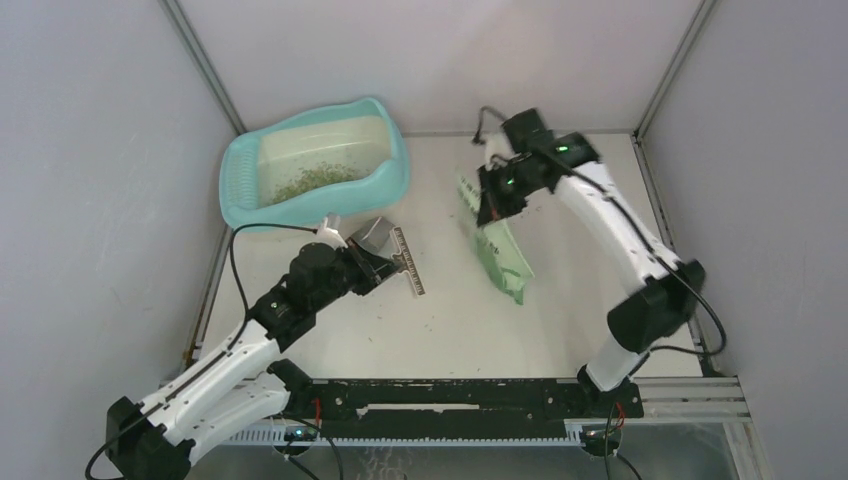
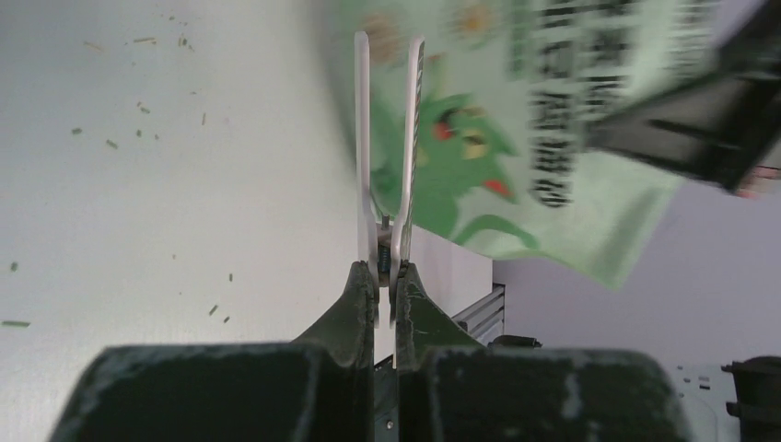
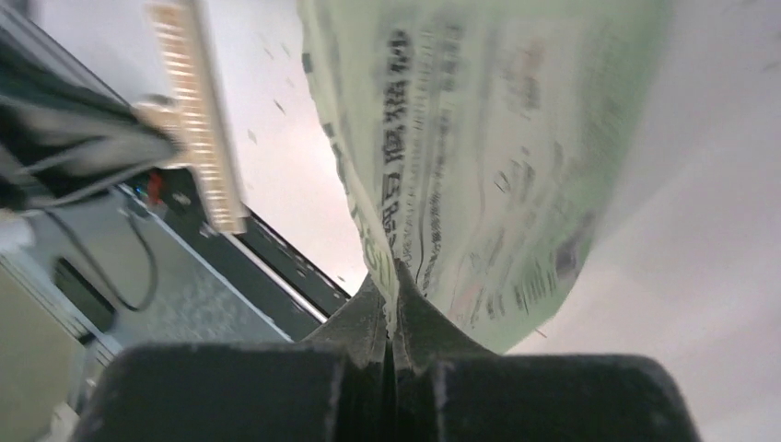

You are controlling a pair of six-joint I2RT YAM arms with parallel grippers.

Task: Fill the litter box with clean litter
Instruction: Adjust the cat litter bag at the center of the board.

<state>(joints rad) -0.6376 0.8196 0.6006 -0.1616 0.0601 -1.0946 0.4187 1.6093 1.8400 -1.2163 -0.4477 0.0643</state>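
Turquoise plastic, far-left of desk [image 1: 450, 330]: litter box [image 1: 392, 172], 1 pc, rounded corners, slotted ledge at its left end, cream inside. Contents: litter [image 1: 312, 181], thin green-beige patch on the near part of the floor; far part of floor bare. Box not touched by either arm.

Just near-right of box: left gripper [image 1: 372, 262], pinching a slotted tool, separate from the grey metal scoop [image 1: 378, 235] behind it; tool's slotted edge points right. Scoop is outside the box, close to its near rim. Contents of scoop: can't tell.

Desk centre: stray granules [image 1: 385, 300], scattered, few.

Right of centre: green printed bag [image 1: 503, 255], flat, top edge pinched in right gripper [image 1: 492, 212], lower end trailing toward near side. Whether it touches desk: can't tell. Bag well apart from box.

View notes:
- Top: only view w/ box and litter; shows both arms and overall layout.
- L wrist: left gripper [image 2: 385, 276] fingers pressed tight on slotted tool, seen edge-on as two thin strips. Bag [image 2: 553, 110] print shows a green cartoon figure and dark text, blurred. Stray granules [image 2: 138, 110] clearer here.
- R wrist: right gripper [image 3: 394, 295] fingers shut tight on bag [image 3: 479, 157] edge; text blurred. Slotted tool at left, blurred.
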